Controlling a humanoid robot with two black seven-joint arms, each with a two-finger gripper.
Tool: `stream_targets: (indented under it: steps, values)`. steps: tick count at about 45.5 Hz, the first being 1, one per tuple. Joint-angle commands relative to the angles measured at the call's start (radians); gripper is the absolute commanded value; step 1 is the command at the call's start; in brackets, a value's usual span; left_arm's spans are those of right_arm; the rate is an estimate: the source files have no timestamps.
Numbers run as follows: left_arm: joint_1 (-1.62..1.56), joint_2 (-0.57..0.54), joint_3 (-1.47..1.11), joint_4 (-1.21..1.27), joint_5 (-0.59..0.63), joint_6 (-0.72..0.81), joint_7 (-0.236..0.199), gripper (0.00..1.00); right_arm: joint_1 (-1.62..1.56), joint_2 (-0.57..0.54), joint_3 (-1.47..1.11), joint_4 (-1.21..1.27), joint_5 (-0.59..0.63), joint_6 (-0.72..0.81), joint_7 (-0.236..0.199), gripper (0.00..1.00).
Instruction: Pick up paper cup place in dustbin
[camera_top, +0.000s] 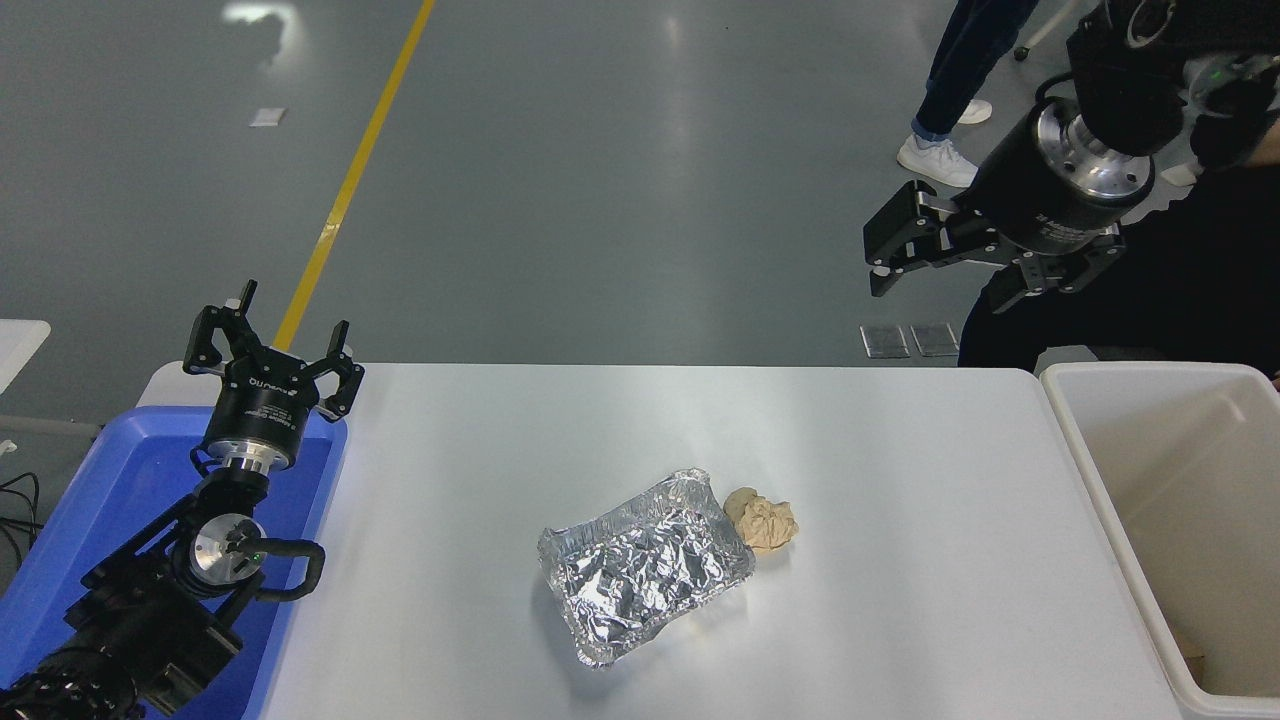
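The paper cup does not show anywhere in the head view. The dustbin (1082, 440), a large off-white tub, stands against the table's right end, and only a tan scrap shows low inside it. My right gripper (945, 285) is open and empty. It hangs high above the floor beyond the table's far right corner, up and left of the dustbin. My left gripper (270, 345) is open and parked at the lower left over the blue bin.
A crumpled foil tray (645, 565) lies at the table's middle with a crumpled tan paper ball (762, 520) touching its right end. A blue plastic bin (120, 480) stands at the left end. A person's legs (950, 80) are on the floor at the top right.
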Motion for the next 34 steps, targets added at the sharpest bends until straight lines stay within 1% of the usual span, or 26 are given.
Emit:
stream_targets:
  steps: [1, 10, 16, 19, 34]
  values:
    - [0.000, 0.000, 0.000, 0.000, 0.000, 0.000, -0.001, 0.98, 0.027, -0.011, -0.001, 0.018, -0.050, 0.009, -0.003, 1.00]
    - [0.000, 0.000, 0.000, 0.000, 0.000, 0.000, -0.001, 0.98, 0.024, -0.014, 0.028, 0.044, -0.045, 0.009, -0.003, 1.00]
    - [0.000, 0.000, 0.000, 0.000, 0.000, 0.000, -0.001, 0.98, 0.032, -0.050, 0.065, 0.101, 0.019, 0.009, -0.003, 1.00]
    - [0.000, 0.000, 0.000, 0.000, 0.000, 0.000, -0.001, 0.98, 0.033, -0.051, 0.068, 0.109, 0.033, 0.009, -0.005, 1.00]
    - [0.000, 0.000, 0.000, 0.000, 0.000, 0.000, -0.001, 0.98, 0.019, -0.045, 0.065, 0.107, 0.030, 0.009, -0.006, 1.00]
